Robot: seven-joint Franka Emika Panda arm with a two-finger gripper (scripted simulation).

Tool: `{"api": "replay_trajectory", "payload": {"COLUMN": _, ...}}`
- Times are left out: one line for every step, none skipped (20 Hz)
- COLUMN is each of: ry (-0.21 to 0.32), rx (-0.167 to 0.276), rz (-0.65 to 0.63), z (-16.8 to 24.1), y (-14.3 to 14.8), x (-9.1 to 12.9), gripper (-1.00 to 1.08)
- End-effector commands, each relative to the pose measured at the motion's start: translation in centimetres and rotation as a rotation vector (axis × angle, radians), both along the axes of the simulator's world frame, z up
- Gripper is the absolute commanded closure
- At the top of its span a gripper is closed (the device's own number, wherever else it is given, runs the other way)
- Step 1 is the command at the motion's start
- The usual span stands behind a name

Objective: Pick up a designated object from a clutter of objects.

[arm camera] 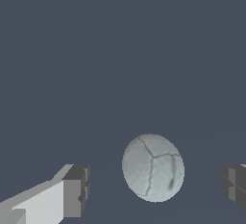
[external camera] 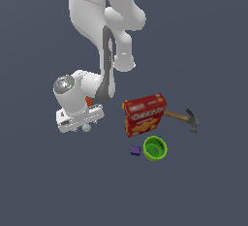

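Note:
The designated object, a tiny whitish-grey ball (external camera: 86,128) (arm camera: 153,167), lies on the floor at the exterior view's left. My gripper (arm camera: 154,189) (external camera: 87,125) is down over it and open; the ball sits between the two fingers (arm camera: 75,191), with gaps on both sides. The orange-red ball (external camera: 89,102) shows only as a sliver behind the gripper hand. The rest of the clutter lies toward the exterior view's right: a red cracker box (external camera: 144,115), a wooden-handled hammer (external camera: 183,118), a lime-green cup (external camera: 155,148) and a small purple cube (external camera: 135,150).
The arm's white links (external camera: 104,36) rise above the gripper. The floor is a plain dark grey surface (external camera: 48,181).

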State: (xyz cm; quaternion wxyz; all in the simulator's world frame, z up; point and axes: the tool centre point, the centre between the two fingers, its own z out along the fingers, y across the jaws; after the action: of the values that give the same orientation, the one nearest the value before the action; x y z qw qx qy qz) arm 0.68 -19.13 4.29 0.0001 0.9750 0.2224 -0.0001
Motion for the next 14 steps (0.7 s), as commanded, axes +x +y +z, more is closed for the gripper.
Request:
{"api": "replay_trajectory", "payload": {"ry": 0.000, "rx": 0.000, "rz": 0.001, "z": -1.2, "y": 0.0, "x": 0.0, "gripper": -0.92}}
{"api": "replay_trajectory", "payload": {"ry": 0.000, "rx": 0.000, "rz": 0.001, "z": -1.5, "y": 0.0, "x": 0.0, "gripper": -0.92}}
{"api": "replay_trajectory", "payload": {"ry": 0.000, "rx": 0.000, "rz": 0.002, "z": -1.8, "y": 0.0, "x": 0.0, "gripper": -0.92}}
{"api": "replay_trajectory", "payload": {"ry": 0.000, "rx": 0.000, "rz": 0.002, "z": -2.0, "y": 0.0, "x": 0.0, "gripper": -0.92}}
{"api": "replay_trajectory", "payload": {"ry": 0.000, "rx": 0.000, "rz": 0.002, "z": -2.1, "y": 0.0, "x": 0.0, "gripper": -0.92}}
{"api": "replay_trajectory", "payload": {"ry": 0.000, "rx": 0.000, "rz": 0.002, "z": -2.2, "y": 0.0, "x": 0.0, "gripper": -0.92}}
{"api": "replay_trajectory", "payload": {"ry": 0.000, "rx": 0.000, "rz": 0.002, "z": -2.2, "y": 0.0, "x": 0.0, "gripper": -0.92}}
{"api": "replay_trajectory", "payload": {"ry": 0.000, "rx": 0.000, "rz": 0.002, "z": -2.2, "y": 0.0, "x": 0.0, "gripper": 1.08}}
{"api": "replay_trajectory", "payload": {"ry": 0.000, "rx": 0.000, "rz": 0.002, "z": -2.2, "y": 0.0, "x": 0.0, "gripper": 1.08}}
{"api": "replay_trajectory", "payload": {"ry": 0.000, "rx": 0.000, "rz": 0.002, "z": -2.2, "y": 0.0, "x": 0.0, "gripper": 1.08}}
{"api": "replay_trajectory", "payload": {"ry": 0.000, "rx": 0.000, "rz": 0.002, "z": -2.2, "y": 0.0, "x": 0.0, "gripper": 1.08}}
{"api": "replay_trajectory", "payload": {"ry": 0.000, "rx": 0.000, "rz": 0.002, "z": -2.2, "y": 0.0, "x": 0.0, "gripper": 1.08}}
{"api": "replay_trajectory", "payload": {"ry": 0.000, "rx": 0.000, "rz": 0.002, "z": -2.2, "y": 0.0, "x": 0.0, "gripper": 1.08}}
{"api": "replay_trajectory", "payload": {"ry": 0.000, "rx": 0.000, "rz": 0.002, "z": -2.2, "y": 0.0, "x": 0.0, "gripper": 1.08}}
